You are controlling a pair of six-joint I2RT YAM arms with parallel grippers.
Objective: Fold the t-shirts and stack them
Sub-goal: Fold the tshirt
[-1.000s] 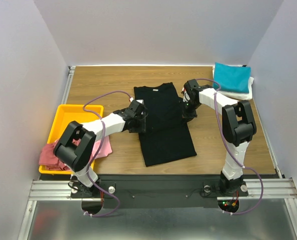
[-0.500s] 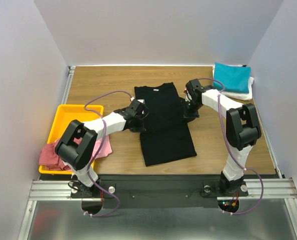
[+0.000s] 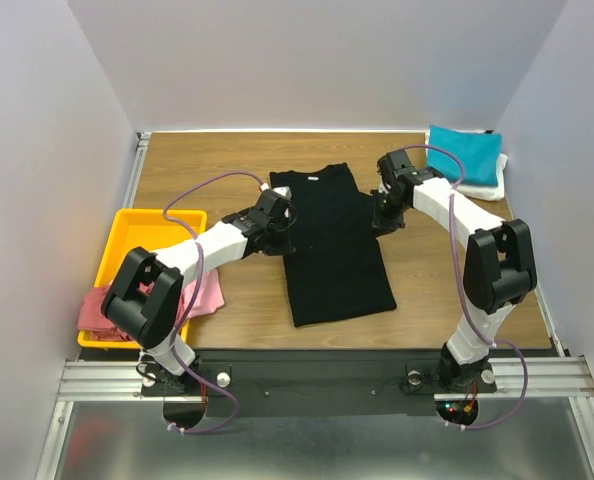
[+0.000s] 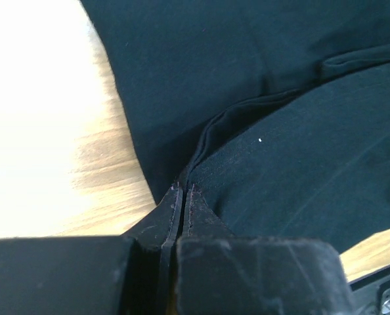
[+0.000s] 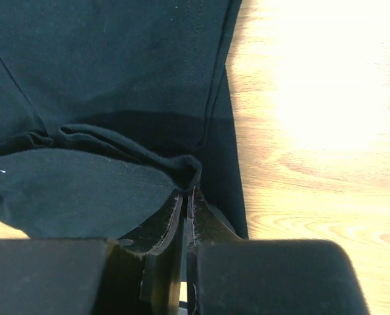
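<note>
Two pincers of mine are at work. From the top view, my left pincer [image 3: 277,216] and right pincer [image 3: 384,214] each sit on an opposite side edge of the black t-shirt [image 3: 335,262]. It is lifted off the surface [image 3: 207,168] between them, its hem trailing back toward my bases. Beyond my right pincer, well apart, a folded teal t-shirt [image 3: 465,152] rests on a white t-shirt [image 3: 482,188]. Out past my left pincer, a pink t-shirt [image 3: 205,296] spills from the yellow tray [image 3: 127,232]. At my left wrist, the left pincer [image 4: 182,191] is closed, jaws pressed together on a thin lip of the black t-shirt [image 4: 287,164], with a fold rising just ahead of the tips. At my right wrist, the right pincer [image 5: 187,192] is likewise clamped on a puckered edge of the black t-shirt [image 5: 116,59], bare surface [image 5: 313,98] just to its side. I judge the cloth light, limp and a little slippery, so it will sag and drag rather than keep shape. A hold at matching points on both side edges, with enough layers nipped, should carry the fold over evenly; a thin nip could slip out.
</note>
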